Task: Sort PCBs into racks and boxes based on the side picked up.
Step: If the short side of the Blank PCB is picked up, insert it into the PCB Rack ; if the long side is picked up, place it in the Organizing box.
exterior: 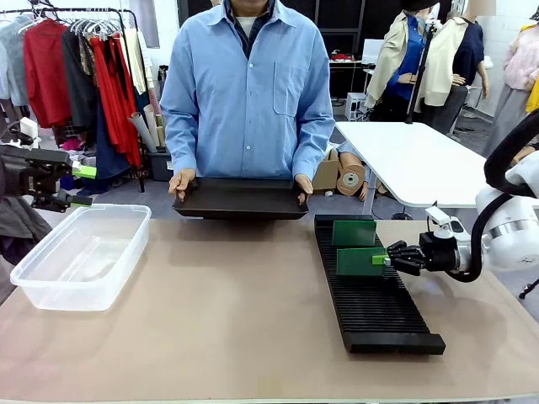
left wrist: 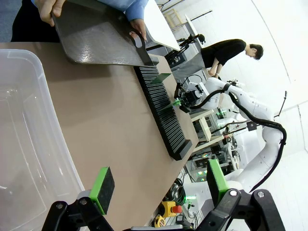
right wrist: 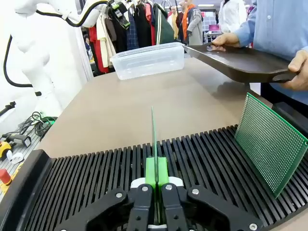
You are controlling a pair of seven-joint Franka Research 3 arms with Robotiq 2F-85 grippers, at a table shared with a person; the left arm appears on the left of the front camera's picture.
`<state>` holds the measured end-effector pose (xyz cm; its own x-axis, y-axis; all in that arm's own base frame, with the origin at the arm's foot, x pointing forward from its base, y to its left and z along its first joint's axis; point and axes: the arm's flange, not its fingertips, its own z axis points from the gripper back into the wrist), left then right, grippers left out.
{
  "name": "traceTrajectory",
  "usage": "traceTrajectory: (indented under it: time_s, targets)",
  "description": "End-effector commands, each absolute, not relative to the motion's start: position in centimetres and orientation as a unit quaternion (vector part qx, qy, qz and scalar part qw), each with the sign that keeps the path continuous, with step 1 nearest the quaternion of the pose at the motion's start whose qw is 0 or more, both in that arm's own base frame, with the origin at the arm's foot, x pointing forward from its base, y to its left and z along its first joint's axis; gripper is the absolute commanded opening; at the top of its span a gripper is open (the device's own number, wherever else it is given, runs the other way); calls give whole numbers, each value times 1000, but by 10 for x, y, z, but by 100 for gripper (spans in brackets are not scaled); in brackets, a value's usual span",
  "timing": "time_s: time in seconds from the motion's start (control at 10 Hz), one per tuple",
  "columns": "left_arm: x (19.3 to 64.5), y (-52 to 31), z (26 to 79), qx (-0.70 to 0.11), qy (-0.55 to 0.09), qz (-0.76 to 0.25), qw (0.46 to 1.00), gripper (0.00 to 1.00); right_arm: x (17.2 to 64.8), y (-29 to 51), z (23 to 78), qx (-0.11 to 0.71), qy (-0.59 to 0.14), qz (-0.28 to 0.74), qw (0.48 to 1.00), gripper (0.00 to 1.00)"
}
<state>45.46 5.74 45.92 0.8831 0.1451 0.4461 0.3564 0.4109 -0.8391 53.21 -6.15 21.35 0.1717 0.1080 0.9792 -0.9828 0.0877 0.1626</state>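
Gripping a green PCB (right wrist: 154, 139) on edge, the right pincer (right wrist: 156, 179) has its green pads pressed tight against both faces, the board standing upright in the slots of the black rack (exterior: 370, 295). A second PCB (exterior: 354, 232) stands farther along the same rack (nearer the person). The left pincer (left wrist: 159, 185) hangs with its fingers spread apart and nothing between them, above the far rim of the clear box (exterior: 80, 252) on the tabletop (exterior: 227, 320). The person's hands hold a shallow black tray (exterior: 240, 200) at the far edge.
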Motion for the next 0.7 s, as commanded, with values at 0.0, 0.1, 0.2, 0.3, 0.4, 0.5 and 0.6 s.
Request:
traceTrajectory:
  time_s: [0.0,0.1,0.2,0.3,0.4,0.5,0.6]
  targets:
    - [453,57,460,-540,-234,-66,806,100,543,-61,191,483,-434,460,606,0]
    - [453,57,460,-540,-234,-66,806,100,544,-62,186,486,-433,455,607,0]
    - [453,57,460,-540,-234,-66,806,100,544,-64,184,485,-436,445,613,0]
    - [453,57,460,-540,-234,-66,806,100,544,-66,184,486,-437,442,614,0]
    - [453,57,460,-540,-234,-66,806,100,544,-68,184,486,-439,439,615,0]
    - [453,57,460,-540,-234,-66,806,100,543,-70,187,488,-440,434,616,0]
    - [453,57,460,-540,-234,-66,806,100,542,-71,190,487,-443,433,615,0]
